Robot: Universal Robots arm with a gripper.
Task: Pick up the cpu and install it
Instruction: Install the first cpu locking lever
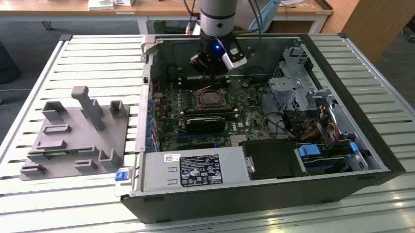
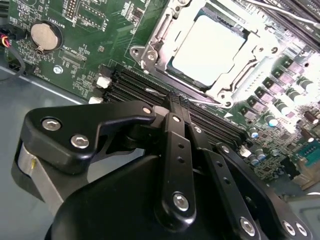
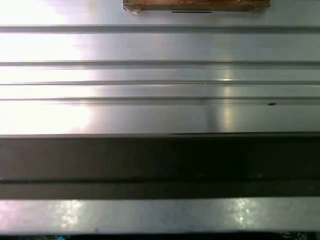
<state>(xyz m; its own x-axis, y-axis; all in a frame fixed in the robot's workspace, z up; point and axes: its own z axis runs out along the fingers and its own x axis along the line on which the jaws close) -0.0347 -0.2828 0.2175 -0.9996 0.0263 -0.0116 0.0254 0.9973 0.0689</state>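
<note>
One cpu [image 2: 207,50] lies flat in the open motherboard socket [image 2: 150,52], already seated. In the second wrist view the end effector [image 2: 175,102] hangs just beside it over the memory slots [image 2: 135,85], fingers clenched together on nothing, cpu straight ahead of their tips.

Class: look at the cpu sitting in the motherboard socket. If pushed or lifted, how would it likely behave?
The cpu looks flat, so it probably will not roll or tip. Its shiny metal top suggests a stiff, possibly slippery surface. The socket frame around it would likely block sideways pushes.
</note>
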